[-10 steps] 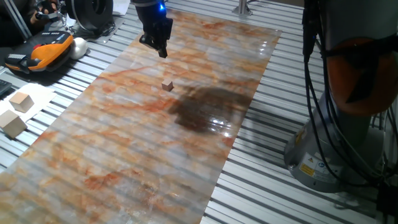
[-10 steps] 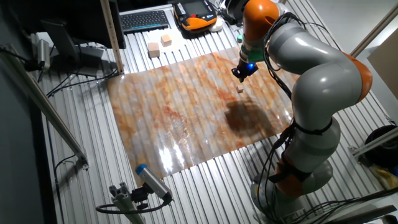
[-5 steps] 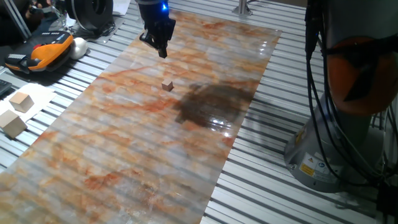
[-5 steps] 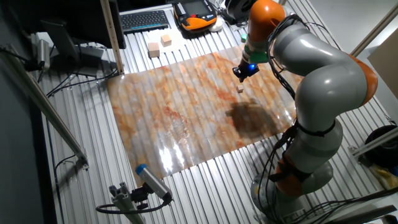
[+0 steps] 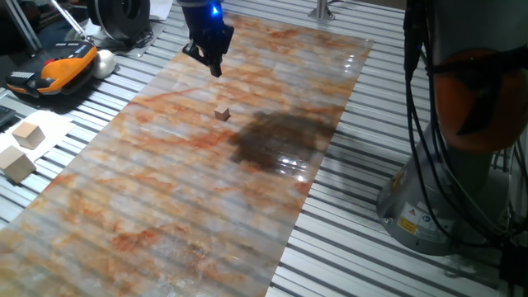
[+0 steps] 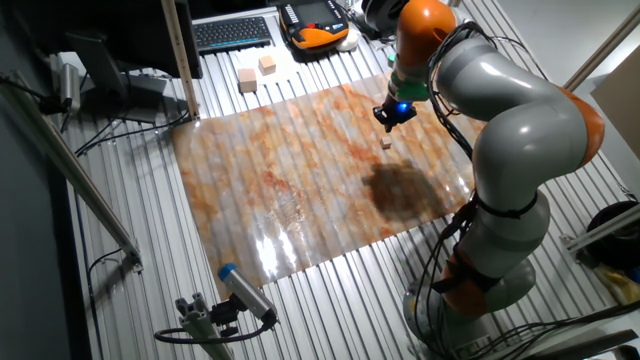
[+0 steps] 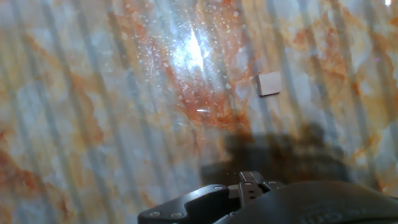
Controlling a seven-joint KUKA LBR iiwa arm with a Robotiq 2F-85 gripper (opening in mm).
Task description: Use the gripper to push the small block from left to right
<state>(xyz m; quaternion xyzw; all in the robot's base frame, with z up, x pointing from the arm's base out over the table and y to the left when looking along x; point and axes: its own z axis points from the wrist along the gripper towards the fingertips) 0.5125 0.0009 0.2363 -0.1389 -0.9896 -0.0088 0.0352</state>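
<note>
The small block (image 5: 222,113) is a tiny tan cube lying on the marbled orange-grey mat (image 5: 165,206). It also shows in the other fixed view (image 6: 386,145) and in the hand view (image 7: 269,83). The black gripper (image 5: 213,68) hangs over the far end of the mat with its blue light lit, above and behind the block and apart from it. It shows in the other fixed view (image 6: 388,122) too. In the hand view the fingertips (image 7: 250,179) sit pressed together at the bottom edge, holding nothing.
Two larger pale wooden blocks (image 5: 28,134) (image 5: 16,163) lie off the mat at the left. An orange-black device (image 5: 62,70) lies at the far left, with a keyboard (image 6: 232,33) nearby. The robot's base (image 5: 445,190) stands at the right. A dark patch (image 5: 276,140) marks the mat.
The gripper has only turned slightly in place over the far end of the mat. The small block has not moved.
</note>
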